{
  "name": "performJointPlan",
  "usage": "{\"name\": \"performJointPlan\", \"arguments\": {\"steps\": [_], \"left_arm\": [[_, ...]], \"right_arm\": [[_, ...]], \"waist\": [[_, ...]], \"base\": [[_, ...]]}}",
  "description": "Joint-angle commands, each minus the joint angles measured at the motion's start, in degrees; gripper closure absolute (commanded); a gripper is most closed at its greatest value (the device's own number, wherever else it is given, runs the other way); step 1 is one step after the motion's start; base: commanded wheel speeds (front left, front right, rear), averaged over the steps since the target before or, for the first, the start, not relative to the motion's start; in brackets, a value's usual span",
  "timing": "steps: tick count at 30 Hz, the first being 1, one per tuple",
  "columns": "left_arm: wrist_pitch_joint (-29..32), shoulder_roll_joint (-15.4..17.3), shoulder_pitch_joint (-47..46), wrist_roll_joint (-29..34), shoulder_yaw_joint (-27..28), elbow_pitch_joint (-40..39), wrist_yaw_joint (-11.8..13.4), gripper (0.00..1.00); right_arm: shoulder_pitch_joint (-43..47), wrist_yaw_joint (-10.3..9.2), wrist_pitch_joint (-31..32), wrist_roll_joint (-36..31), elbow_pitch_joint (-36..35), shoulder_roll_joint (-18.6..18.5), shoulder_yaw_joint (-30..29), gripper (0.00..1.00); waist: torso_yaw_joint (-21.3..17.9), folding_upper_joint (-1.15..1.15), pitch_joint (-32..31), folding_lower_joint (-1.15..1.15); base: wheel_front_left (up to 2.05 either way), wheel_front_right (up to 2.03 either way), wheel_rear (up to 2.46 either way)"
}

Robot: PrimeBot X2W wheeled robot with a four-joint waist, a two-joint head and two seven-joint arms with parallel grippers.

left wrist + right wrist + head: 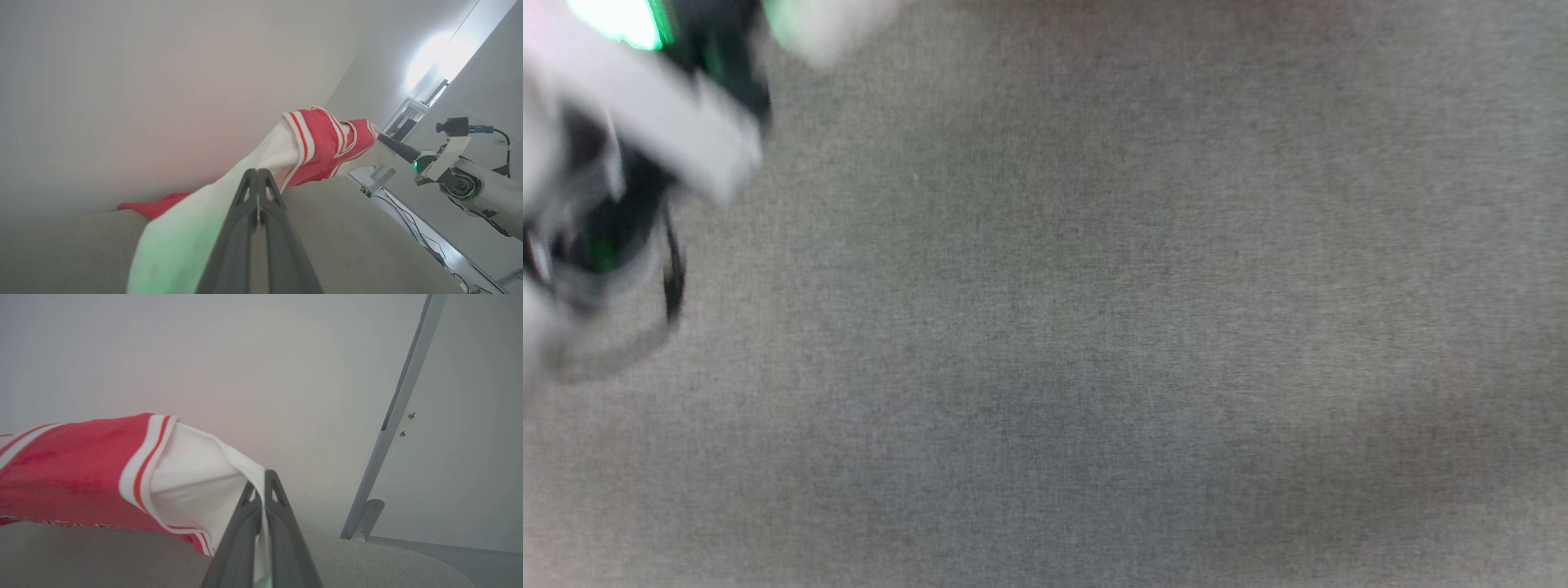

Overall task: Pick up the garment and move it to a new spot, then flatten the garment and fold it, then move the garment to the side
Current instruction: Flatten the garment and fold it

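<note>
As it hangs stretched above the grey bench (1094, 327), the 1 garment (322, 143) spans the gap between 2 hands, each clenched on white fabric. In the left wrist view the left hand (257, 174) rises from 6 o'clock, its 2 dark fingers (233, 245) pressed together on a white sleeve. The red body with white-and-red striped bands runs toward 2 o'clock, where the right hand (382, 139) pinches the far white part. A red corner at 8 o'clock sticks out behind the white sleeve. In the right wrist view the right hand (263, 479) nips a white sleeve edge at 6 o'clock, and the garment (61, 465) runs off toward 9 o'clock, clear of the bench below it. In the head view 1 blurred pale arm (654, 122) with a green light sits at 10 o'clock over the bench. In the left wrist view 1 small white tag (500, 141) on the wall at 3 o'clock carries writing too small to read.
</note>
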Motion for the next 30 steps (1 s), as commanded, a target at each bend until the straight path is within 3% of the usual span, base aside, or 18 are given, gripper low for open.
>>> {"name": "performJointPlan", "arguments": {"steps": [1, 6, 16, 22, 30], "left_arm": [[-0.6, 2.0, 3.5, -0.5, -1.0, -2.4, 0.1, 1.0], [-1.7, 7.3, 15.0, -1.0, -3.7, -9.9, 0.1, 1.0], [-2.2, 11.1, 29.4, 0.0, -4.1, -17.2, 0.1, 1.0], [-2.2, 16.7, 38.1, 1.6, -4.3, -21.0, 0.1, 1.0], [-2.1, 21.8, 47.3, 2.5, -4.4, -27.3, 0.1, 1.0]], "right_arm": [[4.8, -0.11, 1.0, 1.9, -2.9, -2.5, -0.1, 1.0], [21.4, -0.11, 4.9, 8.6, -15.8, -10.2, -0.6, 1.0], [48.2, -0.11, 9.7, 19.2, -36.8, -22.3, -1.1, 1.0], [58.8, -0.11, 10.8, 24.1, -43.5, -27.7, -1.8, 1.0], [68.4, -0.11, 9.6, 30.0, -49.6, -35.4, -2.6, 1.0]], "waist": [[-0.8, 0.0, -1.6, 0.0], [-1.3, 0.0, -3.3, 0.0], [-0.6, 0.0, -6.3, 0.0], [-0.8, 0.0, -7.6, 0.0], [-0.4, 0.0, -8.4, 0.0]], "base": [[0.0, 0.0, 0.0], [0.0, 0.0, 0.0], [0.0, 0.0, 0.0], [0.0, 0.0, 0.0], [0.0, 0.0, 0.0]]}}
